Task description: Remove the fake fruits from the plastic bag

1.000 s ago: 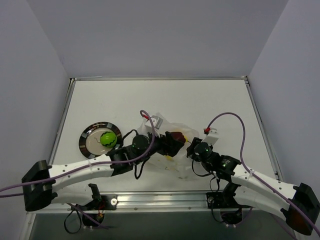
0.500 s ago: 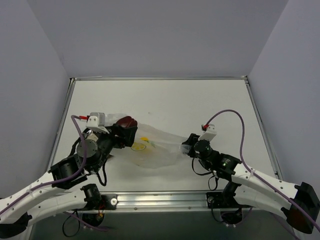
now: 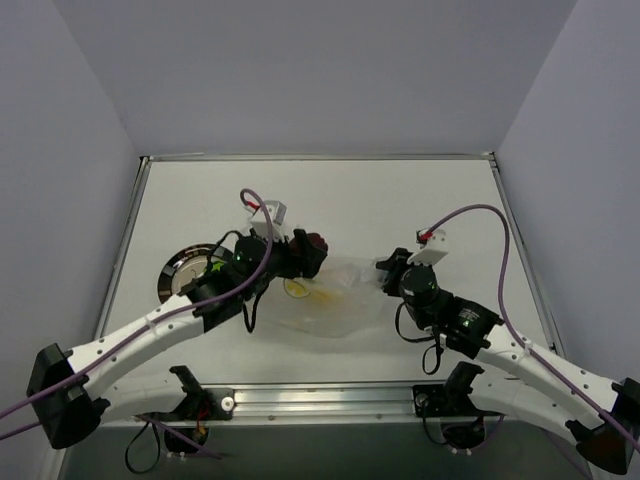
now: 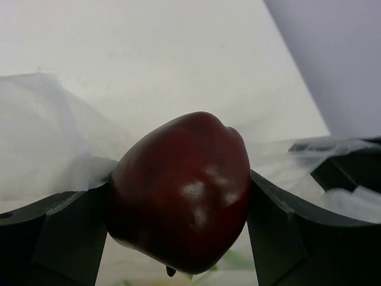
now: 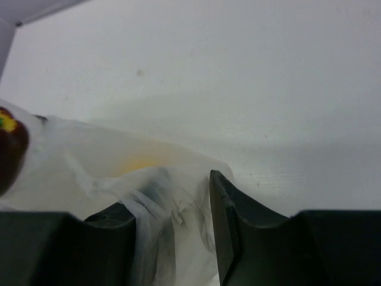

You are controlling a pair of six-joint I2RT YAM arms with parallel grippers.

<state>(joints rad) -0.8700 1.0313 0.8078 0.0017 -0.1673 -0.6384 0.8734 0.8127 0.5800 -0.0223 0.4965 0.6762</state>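
My left gripper (image 3: 311,252) is shut on the dark red fruit (image 3: 317,244) and holds it above the left end of the clear plastic bag (image 3: 335,300). In the left wrist view the red fruit (image 4: 181,190) fills the space between the jaws. The yellow fruit (image 3: 297,288) is a print on the bag; it shows as a yellow blur through the film in the right wrist view (image 5: 137,164). The green fruit (image 3: 214,268) sits on the plate, partly hidden by my left arm. My right gripper (image 3: 386,270) is part open at the bag's right end, with film (image 5: 172,226) bunched between its jaws.
A round dark-rimmed plate (image 3: 178,270) lies at the left of the white table. Grey walls enclose the table at the back and both sides. A metal rail runs along the near edge (image 3: 320,400).
My left gripper, still holding the dark red fruit, swung left toward the plate and then came back right to the bag's left end. The bag now lies stretched out flatter. The right gripper moved well up.
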